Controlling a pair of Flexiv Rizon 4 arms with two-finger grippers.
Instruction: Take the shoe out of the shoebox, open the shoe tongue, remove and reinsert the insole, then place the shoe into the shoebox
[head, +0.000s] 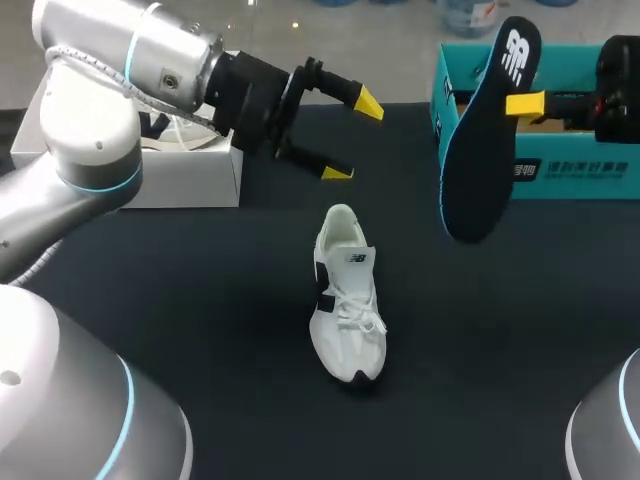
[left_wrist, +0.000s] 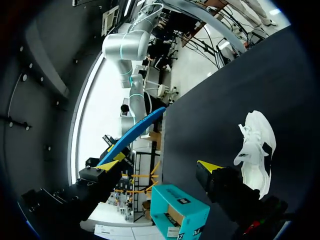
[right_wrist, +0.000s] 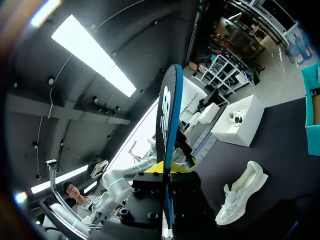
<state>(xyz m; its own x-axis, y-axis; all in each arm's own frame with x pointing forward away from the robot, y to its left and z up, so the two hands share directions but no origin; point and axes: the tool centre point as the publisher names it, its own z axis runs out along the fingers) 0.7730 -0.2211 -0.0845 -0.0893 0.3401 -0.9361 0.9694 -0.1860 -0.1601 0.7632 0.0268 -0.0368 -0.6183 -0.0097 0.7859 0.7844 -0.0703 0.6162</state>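
Observation:
A white shoe (head: 346, 296) with black trim lies on the dark table near its middle, toe toward the front; it also shows beside the left finger in the left wrist view, shoe (left_wrist: 256, 150), and below the right gripper, shoe (right_wrist: 241, 192). My right gripper (head: 527, 103) is shut on a dark insole (head: 485, 130) with a teal rim, held high over the table's right side, seen edge-on as the insole (right_wrist: 167, 130) in the right wrist view. My left gripper (head: 354, 135) hangs open and empty behind the shoe, its fingers (left_wrist: 212, 167) wide apart. The teal shoebox (head: 560, 160) stands at the back right.
A white box (head: 190, 170) sits at the back left, under my left arm. The teal shoebox (left_wrist: 180, 210) also appears between the left fingers in the left wrist view, far ahead.

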